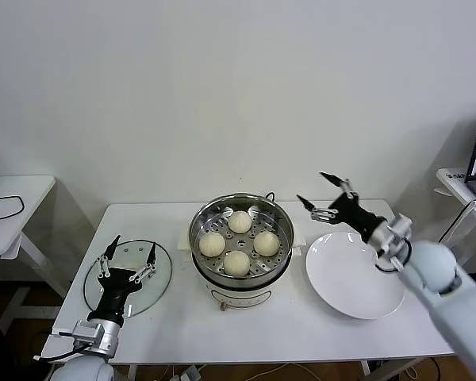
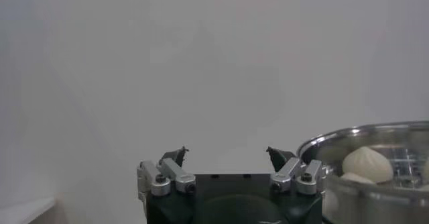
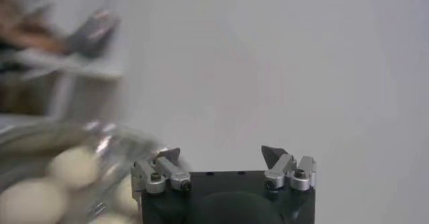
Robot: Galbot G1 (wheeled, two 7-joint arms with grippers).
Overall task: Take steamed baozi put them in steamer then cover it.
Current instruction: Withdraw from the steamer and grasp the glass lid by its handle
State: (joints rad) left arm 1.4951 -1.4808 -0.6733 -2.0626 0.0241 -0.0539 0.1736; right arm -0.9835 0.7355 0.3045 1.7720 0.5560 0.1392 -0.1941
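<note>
Nearest, at 8 o'clock: left gripper hanging over the glass lid, fingers spread, empty. Dead centre, four buns already in the steamer. At 2 o'clock, right gripper agape above the bare plate. Loading looks done; next up, grabbing the lid handle and covering.

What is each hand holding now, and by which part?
Nothing. The left hand is open above the glass lid; the right hand is open beside the steamer, empty.
</note>
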